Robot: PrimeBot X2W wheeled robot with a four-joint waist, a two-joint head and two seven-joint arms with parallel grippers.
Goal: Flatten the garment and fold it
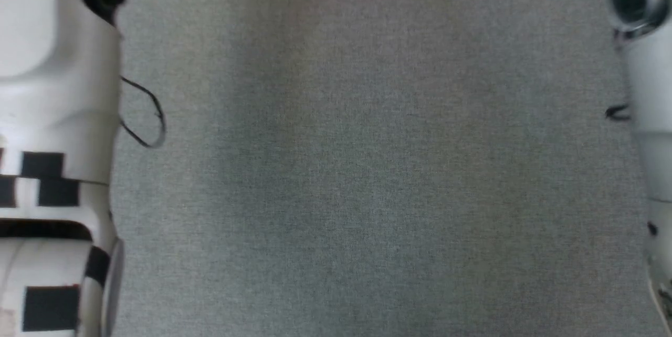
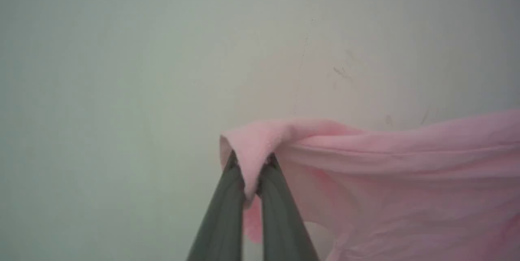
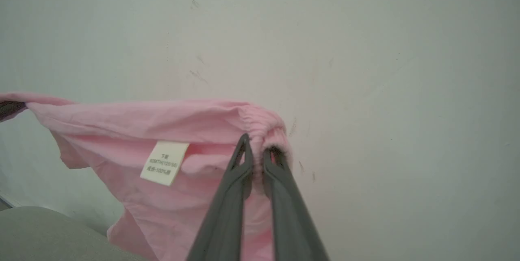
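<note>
At each end of the garment there's a gripper, so the pink cloth is up in the air, strung between the 2 arms like washing on a line. Left gripper has its fingers pressed together on 1 plain corner, a bit of cloth poking past the tips. Right gripper has its fingers pinching the gathered elastic edge, and the little white tag hangs just beside that grip.

My read: this is the spread-it-out bit before any folding. To do it well I'd hold the top edge level and snug, lower both ends together so the loose bottom lands first, then lay the rest down away from it. Thin stuff like this probably bunches once it goes slack, so no letting go early.

Below the garment is the tabletop, covered in grey woven fabric that looks a bit grippy, with a pale forearm at either side. Behind the garment is a pale wall with a few scuffs.
</note>
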